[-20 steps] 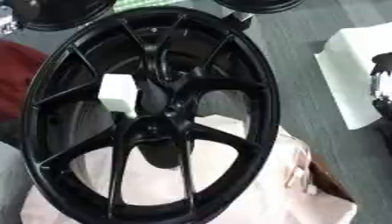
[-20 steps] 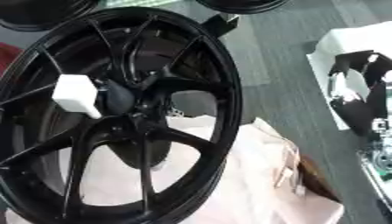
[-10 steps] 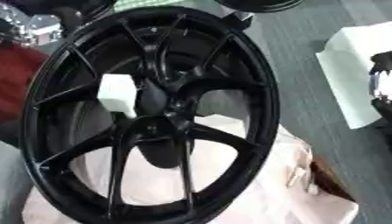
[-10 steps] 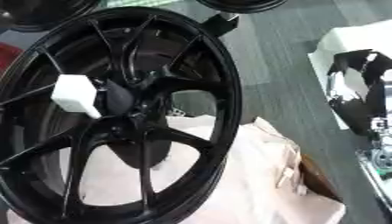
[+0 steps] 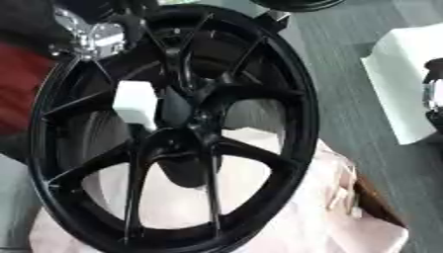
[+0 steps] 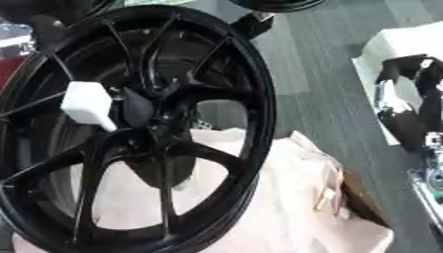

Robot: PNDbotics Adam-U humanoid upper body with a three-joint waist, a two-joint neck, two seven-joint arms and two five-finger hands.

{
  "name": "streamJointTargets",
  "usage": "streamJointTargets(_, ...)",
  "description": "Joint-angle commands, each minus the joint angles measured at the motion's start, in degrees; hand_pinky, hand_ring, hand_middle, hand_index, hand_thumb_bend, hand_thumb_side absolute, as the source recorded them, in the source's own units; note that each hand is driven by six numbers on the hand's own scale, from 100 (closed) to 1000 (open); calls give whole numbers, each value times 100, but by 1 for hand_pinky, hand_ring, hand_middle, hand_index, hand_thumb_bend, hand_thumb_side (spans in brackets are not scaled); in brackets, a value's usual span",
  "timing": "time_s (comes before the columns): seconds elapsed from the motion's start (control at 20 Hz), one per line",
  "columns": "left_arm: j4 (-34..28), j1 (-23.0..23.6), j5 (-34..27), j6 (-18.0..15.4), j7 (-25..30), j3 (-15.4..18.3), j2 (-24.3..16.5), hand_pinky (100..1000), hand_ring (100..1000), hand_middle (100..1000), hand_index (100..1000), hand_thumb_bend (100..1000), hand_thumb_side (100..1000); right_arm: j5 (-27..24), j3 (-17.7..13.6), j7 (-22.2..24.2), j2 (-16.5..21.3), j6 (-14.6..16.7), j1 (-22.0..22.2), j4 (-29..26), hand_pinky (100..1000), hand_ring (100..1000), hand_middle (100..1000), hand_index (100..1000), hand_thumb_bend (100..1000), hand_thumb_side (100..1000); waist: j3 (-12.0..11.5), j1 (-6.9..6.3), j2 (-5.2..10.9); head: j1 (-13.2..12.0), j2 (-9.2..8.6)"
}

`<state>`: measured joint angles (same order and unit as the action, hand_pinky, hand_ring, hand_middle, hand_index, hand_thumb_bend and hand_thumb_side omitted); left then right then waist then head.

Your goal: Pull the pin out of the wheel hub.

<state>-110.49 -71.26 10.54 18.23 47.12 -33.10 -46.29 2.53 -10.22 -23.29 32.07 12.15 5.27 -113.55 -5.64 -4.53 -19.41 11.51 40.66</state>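
Nearest you, a pale pink cloth (image 5: pixel 294 217) lies crumpled and soft under the wheel hub (image 5: pixel 173 128), with a brown edge showing at its right. The hub stands tilted on that cloth: glossy black metal, thin curved spokes fanning from a dark center inside a broad round rim. The pin (image 5: pixel 136 102), a white blocky piece with a matte look, sits in the hub just left of center, not yet pulled. Your left hand (image 5: pixel 91 37), silver and black, has come in at the upper left over the last second and now hovers at the rim above the pin; you cannot tell how its fingers are set. That suggests the reach toward the pin is beginning. Farther right, your right hand (image 6: pixel 407 99) rests beside a flat white sheet on grey flooring, fingers unclear.
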Motion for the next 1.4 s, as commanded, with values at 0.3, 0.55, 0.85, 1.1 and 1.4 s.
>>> streamJointTargets(0.3, -375, -50, 268, 397, 280, -15, -227, 892, 863, 825, 921, 100, 649, -42, -7, 39, 102, -31, -44, -104, 804, 713, 585, 627, 100, 441, 12, 14, 89, -48, -86)
streamJointTargets(0.55, -296, 28, 769, 578, 418, -130, -235, 911, 881, 836, 937, 157, 607, -56, -12, 49, 75, -39, -57, -104, 805, 714, 586, 626, 100, 443, 29, 14, 81, -60, -108)
streamJointTargets(0.85, -168, 150, 875, 785, 350, -223, -226, 901, 871, 828, 936, 145, 651, -66, -6, 71, 35, -66, -75, -104, 805, 714, 585, 626, 100, 453, 47, 10, 53, -70, -89)
streamJointTargets(1.1, -95, 222, 803, 915, 227, -269, -216, 905, 878, 836, 942, 164, 679, -58, 9, 89, 2, -95, -97, -104, 806, 714, 586, 626, 100, 459, 57, 10, 21, -83, -104)
streamJointTargets(1.4, -92, 394, 625, 833, 409, -202, -323, 920, 905, 857, 957, 337, 770, -45, 21, 94, -36, -129, -115, -104, 807, 714, 585, 625, 100, 466, 61, 5, -14, -104, -120)
